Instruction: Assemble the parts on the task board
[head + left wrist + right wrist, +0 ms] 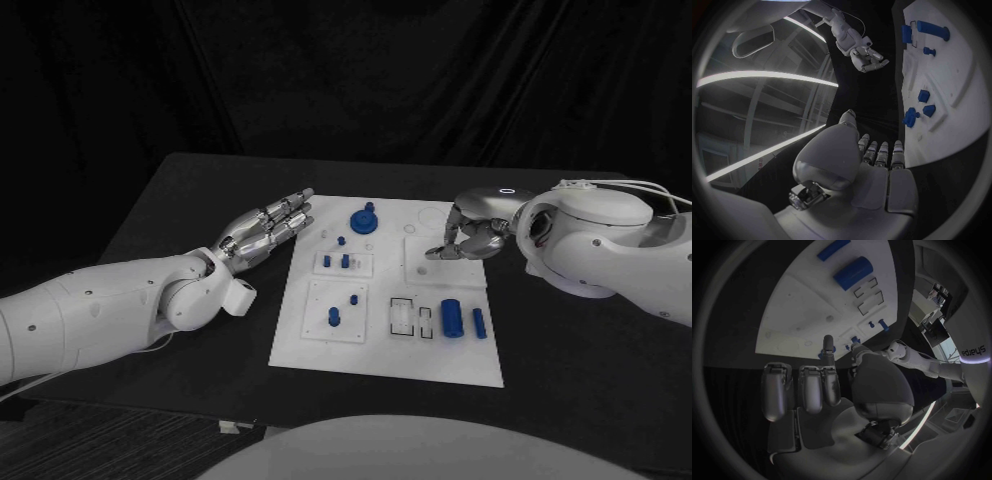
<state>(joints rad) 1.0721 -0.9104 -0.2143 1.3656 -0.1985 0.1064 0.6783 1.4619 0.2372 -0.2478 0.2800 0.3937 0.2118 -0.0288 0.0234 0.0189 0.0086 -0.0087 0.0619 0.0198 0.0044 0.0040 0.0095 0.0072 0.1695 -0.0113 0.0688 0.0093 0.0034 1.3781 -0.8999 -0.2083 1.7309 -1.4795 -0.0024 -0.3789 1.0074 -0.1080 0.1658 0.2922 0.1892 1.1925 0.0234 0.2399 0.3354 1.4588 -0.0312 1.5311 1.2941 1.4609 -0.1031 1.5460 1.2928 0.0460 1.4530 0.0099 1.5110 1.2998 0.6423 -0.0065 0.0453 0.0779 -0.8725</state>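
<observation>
While black curtains close off the room behind, the black table point(173, 210) carries the white board point(389, 340) at its middle. Blue parts point(453, 318) lie or stand on the board, incl. a round one point(364, 218) near the far edge. Left hand point(267, 232) hovers beside the board's left edge, fingers straight, apart, holding nothing. Right hand point(473, 232) is over the board's far right, fingers curled down; can't tell if it grips anything.

Task board point(387, 355) lies mid-table point(173, 200); parts point(451, 318) sit on it; left robot hand point(267, 232) beside its left edge.
</observation>
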